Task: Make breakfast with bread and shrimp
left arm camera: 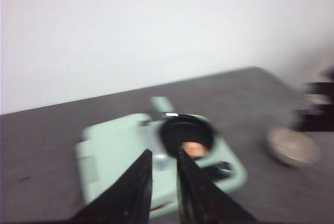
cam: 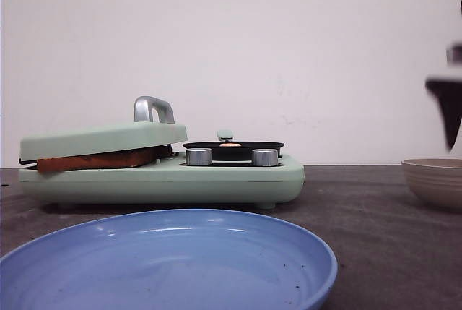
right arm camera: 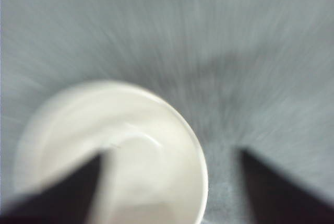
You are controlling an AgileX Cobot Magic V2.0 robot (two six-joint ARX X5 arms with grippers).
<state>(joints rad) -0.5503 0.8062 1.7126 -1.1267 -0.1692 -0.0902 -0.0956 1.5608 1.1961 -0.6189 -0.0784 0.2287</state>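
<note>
One slice of bread (cam: 97,160) lies in the mint-green breakfast maker (cam: 216,180), only its brown crust edge showing under the lowered lid (cam: 101,139). A pink-orange shrimp (cam: 230,144) sits in the maker's small black pan (cam: 232,148); the left wrist view shows the shrimp (left arm camera: 194,149) too. My left gripper (left arm camera: 163,153) hovers above the maker with its fingers narrowly apart and nothing between them. It is out of the front view. My right gripper (right arm camera: 171,153) is wide open over the beige bowl (right arm camera: 112,151), whose visible inside is bare. The front view shows that gripper (cam: 449,104) blurred above the bowl (cam: 433,180).
A large blue plate (cam: 166,263) lies at the table's front, just before the maker. Two silver knobs (cam: 198,156) stand on the maker beside the pan. Dark tabletop (cam: 361,216) lies between maker and bowl. A white wall stands behind.
</note>
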